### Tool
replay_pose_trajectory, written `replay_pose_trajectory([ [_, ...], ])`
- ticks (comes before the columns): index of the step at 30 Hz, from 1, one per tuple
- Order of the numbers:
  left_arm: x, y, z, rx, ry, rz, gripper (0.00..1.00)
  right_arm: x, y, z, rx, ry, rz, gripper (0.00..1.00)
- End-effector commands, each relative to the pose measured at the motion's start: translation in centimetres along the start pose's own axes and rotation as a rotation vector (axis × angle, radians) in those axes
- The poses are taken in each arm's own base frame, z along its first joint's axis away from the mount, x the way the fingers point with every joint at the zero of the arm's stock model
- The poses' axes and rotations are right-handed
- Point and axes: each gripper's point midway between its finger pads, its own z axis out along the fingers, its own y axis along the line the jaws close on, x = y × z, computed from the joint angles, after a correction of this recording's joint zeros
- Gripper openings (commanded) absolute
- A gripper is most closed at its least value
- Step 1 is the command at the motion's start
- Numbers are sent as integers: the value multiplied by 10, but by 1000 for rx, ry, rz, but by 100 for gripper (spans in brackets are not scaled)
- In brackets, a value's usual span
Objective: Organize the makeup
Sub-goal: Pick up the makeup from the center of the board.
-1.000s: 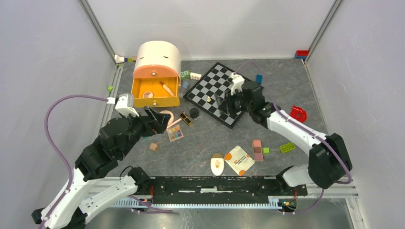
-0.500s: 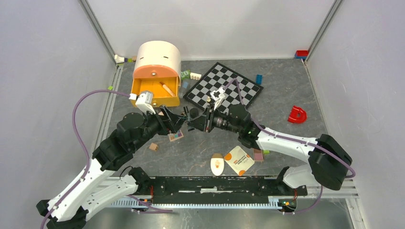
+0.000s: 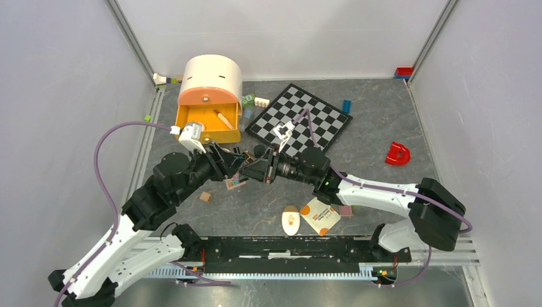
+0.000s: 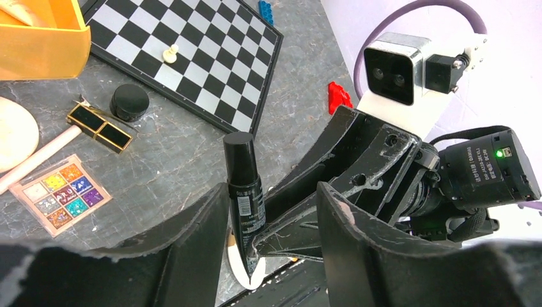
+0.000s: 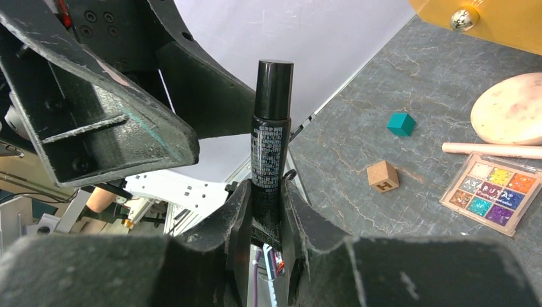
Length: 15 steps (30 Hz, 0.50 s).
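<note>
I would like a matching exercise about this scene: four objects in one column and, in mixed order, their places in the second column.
Objects
1. black tube
2. eyeshadow palette
3. white pawn
4. peach stick

Places
a. on the chessboard
b. in the orange drawer
c. between the fingers of the right gripper
d. flat on the table

Pairs: 1-c, 2-d, 3-a, 4-b
</note>
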Motion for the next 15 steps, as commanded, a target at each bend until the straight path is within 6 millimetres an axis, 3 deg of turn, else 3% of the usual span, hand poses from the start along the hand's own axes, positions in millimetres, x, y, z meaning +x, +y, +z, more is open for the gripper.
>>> replay_pose_trajectory([
  [1,-6,-4,0,18,-33,-26,57,-26,32,2,-74,-78,-32,26],
  [6,-5,-3,0,15,-33,-24,48,-25,35,1,-68,-84,-41,26],
  [15,3,3,2,2,-11,-2,42,-30,39,0,-66,-90,-60,26],
])
